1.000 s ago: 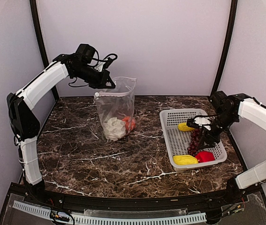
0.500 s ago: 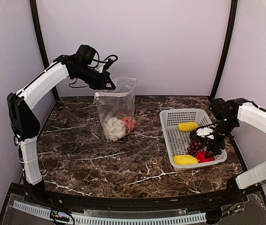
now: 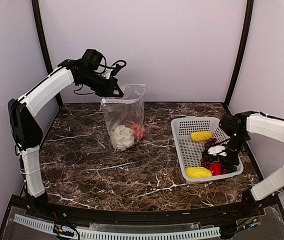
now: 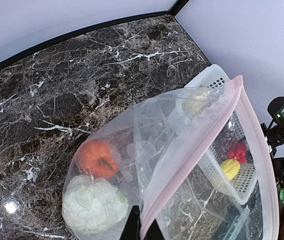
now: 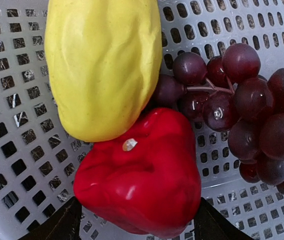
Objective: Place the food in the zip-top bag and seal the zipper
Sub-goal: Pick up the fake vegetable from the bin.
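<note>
You're seeing both arms w/ white plastic shells, black joints: left arm [image 3: 46, 90] is carrying looped black cables [image 3: 114, 64] by the wrist; left gripper [image 4: 142, 226] is showing black pointed fingertips; right arm [image 3: 272, 125] is glowing a green LED [image 3: 234, 134].

From high above and behind the arm bases, takes in the whole table [image 3: 81, 155] at a distance. At the left wrist, peers steeply down, close over the zip-top bag [image 4: 131, 145], toward the basket [image 4: 209, 80]. At the right wrist, stares straight down into that basket, very near. Shares the red pepper [image 5: 142, 175] and a yellow piece [image 5: 101, 65] across all three.
</note>
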You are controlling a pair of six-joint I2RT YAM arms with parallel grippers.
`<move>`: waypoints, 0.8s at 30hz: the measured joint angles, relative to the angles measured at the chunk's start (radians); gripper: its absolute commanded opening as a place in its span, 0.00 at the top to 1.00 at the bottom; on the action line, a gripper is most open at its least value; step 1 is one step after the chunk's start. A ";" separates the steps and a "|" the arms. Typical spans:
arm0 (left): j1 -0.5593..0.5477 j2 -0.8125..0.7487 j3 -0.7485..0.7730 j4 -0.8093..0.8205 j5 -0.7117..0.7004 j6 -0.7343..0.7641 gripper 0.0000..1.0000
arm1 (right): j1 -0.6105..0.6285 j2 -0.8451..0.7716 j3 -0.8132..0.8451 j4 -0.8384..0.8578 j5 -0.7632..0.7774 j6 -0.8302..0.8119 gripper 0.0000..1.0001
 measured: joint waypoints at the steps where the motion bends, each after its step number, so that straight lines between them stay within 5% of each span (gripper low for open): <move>1: 0.000 0.000 0.000 0.000 0.000 0.000 0.99 | 0.000 0.009 -0.004 0.007 0.001 0.000 0.27; 10: 0.000 0.000 -0.008 0.000 0.008 0.000 0.99 | 0.000 0.033 -0.003 0.026 -0.010 -0.002 0.61; 24: 0.000 0.000 -0.020 0.015 0.010 -0.008 0.99 | 0.000 -0.006 0.182 -0.072 -0.115 0.008 0.66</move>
